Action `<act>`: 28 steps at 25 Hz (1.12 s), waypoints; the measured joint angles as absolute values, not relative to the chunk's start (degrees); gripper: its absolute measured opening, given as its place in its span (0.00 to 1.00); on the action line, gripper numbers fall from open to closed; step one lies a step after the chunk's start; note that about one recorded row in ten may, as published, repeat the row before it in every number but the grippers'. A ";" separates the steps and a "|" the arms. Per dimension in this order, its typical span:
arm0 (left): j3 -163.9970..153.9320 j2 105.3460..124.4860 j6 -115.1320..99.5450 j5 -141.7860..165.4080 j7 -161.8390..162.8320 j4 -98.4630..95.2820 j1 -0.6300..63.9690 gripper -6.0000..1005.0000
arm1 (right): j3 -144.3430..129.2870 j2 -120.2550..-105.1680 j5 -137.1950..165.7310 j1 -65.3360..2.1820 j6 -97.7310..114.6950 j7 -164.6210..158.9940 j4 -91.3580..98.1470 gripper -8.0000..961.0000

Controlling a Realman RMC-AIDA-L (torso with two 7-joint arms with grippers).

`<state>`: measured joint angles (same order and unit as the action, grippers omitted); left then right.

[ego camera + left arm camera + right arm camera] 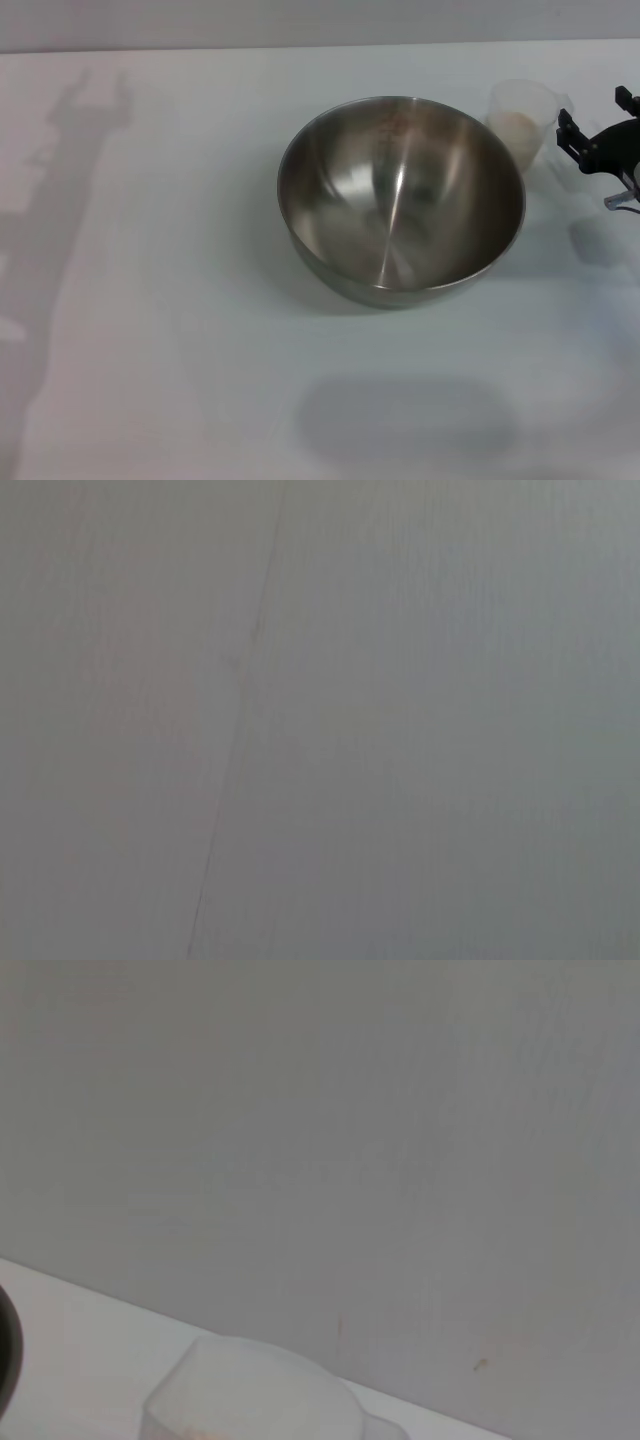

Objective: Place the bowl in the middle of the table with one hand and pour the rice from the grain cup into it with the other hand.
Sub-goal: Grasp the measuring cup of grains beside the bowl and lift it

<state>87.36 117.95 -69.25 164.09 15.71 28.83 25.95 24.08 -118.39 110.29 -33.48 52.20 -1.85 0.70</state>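
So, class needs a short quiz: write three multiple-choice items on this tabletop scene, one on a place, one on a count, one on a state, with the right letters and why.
1. Where does the grain cup stand relative to the bowl?
A. inside it
B. beside it, on the robot's right
C. on the robot's left

2. How many bowls are on the table?
A. one
B. two
C. three

3. What is in the bowl?
A. a heap of rice
B. water
C. nothing visible

Answers: 1 B, the cup sits just past the bowl's rim, near the right gripper. 2 A, only one steel bowl shows. 3 C, its shiny interior is bare; the rice is in the cup.
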 joint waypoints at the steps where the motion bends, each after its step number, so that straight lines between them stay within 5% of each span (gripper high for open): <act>1: 87.37 117.95 -69.26 164.09 15.72 28.83 25.95 0.48 | 24.08 -118.40 110.28 -33.48 52.20 -1.85 0.70 0.77; 28: 87.36 117.95 -70.59 163.89 15.82 28.83 25.40 0.48 | 24.26 -118.48 110.12 -34.33 51.51 -2.73 0.97 0.77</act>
